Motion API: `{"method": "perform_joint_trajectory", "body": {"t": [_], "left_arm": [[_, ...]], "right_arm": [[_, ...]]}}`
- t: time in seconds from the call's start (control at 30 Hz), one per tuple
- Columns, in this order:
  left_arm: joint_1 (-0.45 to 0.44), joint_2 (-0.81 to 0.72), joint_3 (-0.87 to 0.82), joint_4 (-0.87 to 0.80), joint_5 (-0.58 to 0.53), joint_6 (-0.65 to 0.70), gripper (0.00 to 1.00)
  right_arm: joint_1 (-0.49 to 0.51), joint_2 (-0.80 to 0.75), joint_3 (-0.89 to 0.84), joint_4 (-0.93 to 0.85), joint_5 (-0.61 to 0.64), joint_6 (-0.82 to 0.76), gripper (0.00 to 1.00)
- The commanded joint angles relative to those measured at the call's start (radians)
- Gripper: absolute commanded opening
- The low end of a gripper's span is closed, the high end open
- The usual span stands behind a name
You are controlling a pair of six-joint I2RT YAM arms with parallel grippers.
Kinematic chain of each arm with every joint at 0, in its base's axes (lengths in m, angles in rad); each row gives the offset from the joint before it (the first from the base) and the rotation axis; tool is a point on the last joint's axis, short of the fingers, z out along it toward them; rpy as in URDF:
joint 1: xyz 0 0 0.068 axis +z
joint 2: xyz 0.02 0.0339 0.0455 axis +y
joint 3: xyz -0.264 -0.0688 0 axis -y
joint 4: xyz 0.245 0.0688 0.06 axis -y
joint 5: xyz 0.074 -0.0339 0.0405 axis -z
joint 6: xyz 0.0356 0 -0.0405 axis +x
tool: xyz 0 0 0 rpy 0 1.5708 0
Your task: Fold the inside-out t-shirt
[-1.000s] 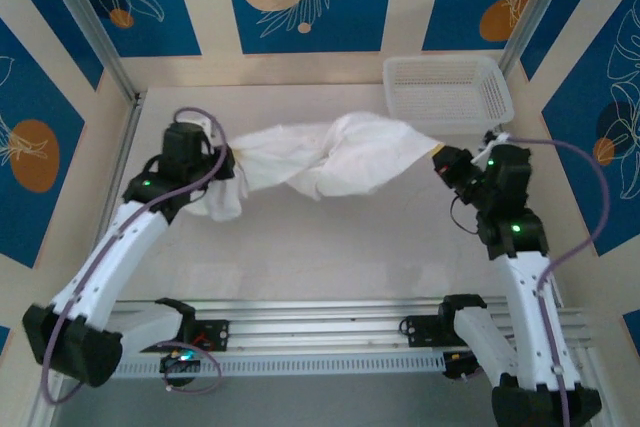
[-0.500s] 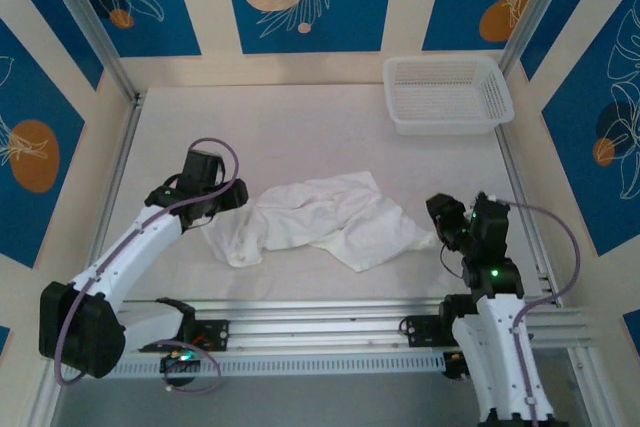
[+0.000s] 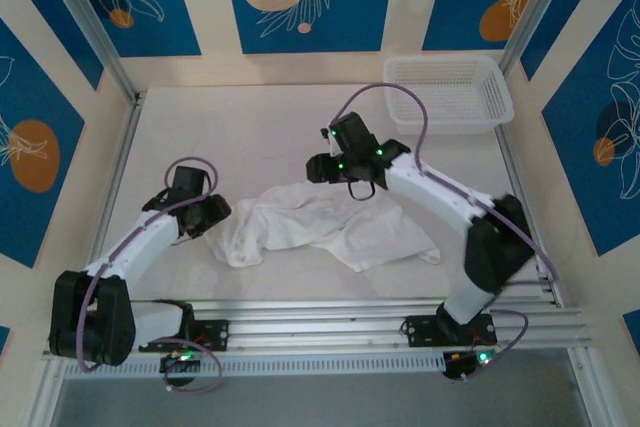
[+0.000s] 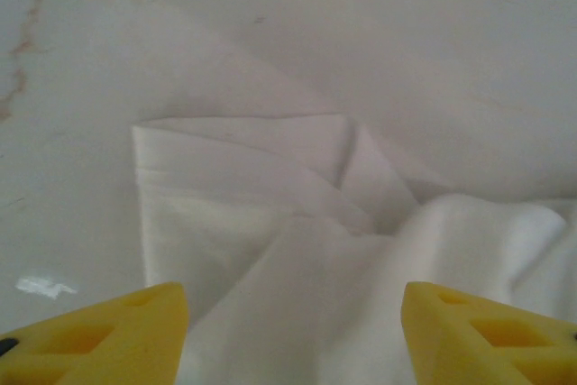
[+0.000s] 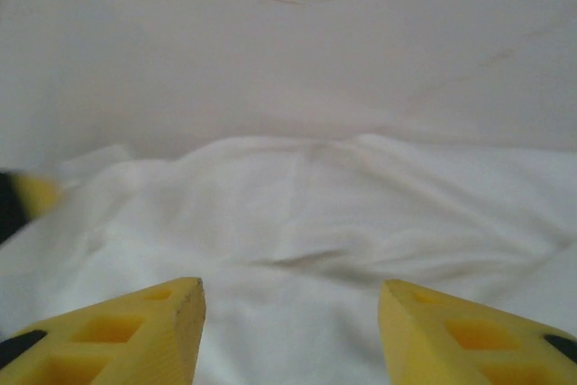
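The white t-shirt lies crumpled in a low heap on the table's near middle, spread from left to right. My left gripper sits at the shirt's left end, open, its yellow fingers wide apart over a folded flap of the t-shirt. My right gripper hangs over the shirt's far edge, open, with the wrinkled t-shirt below its yellow fingers. Neither gripper holds cloth.
A white mesh basket stands at the back right corner. The pale table is bare behind the shirt. Metal rails run along the near edge. Patterned walls close in the sides.
The shirt was stretched in the air between both grippers, then dropped onto the table. My right arm swung from the right side to the shirt's far middle. My left gripper slid lower left.
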Motion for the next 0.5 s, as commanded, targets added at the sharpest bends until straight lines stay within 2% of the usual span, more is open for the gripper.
{"method": "perform_joint_trajectory", "body": {"t": [0.0,0.1,0.23,0.37,0.47], "left_arm": [[0.071,-0.003,-0.056,0.061,0.092,-0.058,0.65],[0.113,0.029,-0.073,0.109,0.167,-0.053,0.69],[0.117,0.109,-0.064,0.188,0.273,-0.036,0.76],[0.116,0.184,-0.064,0.221,0.263,-0.048,0.77],[0.120,0.230,-0.067,0.250,0.248,-0.055,0.70]], "right_arm": [[-0.115,0.131,0.097,-0.116,-0.102,-0.100,0.56],[-0.155,0.272,0.202,-0.174,-0.183,-0.129,0.62],[-0.125,0.373,0.251,-0.185,-0.287,-0.114,0.70],[-0.090,0.440,0.262,-0.213,-0.188,-0.074,0.70],[-0.092,0.444,0.226,-0.190,-0.184,-0.053,0.62]]}}
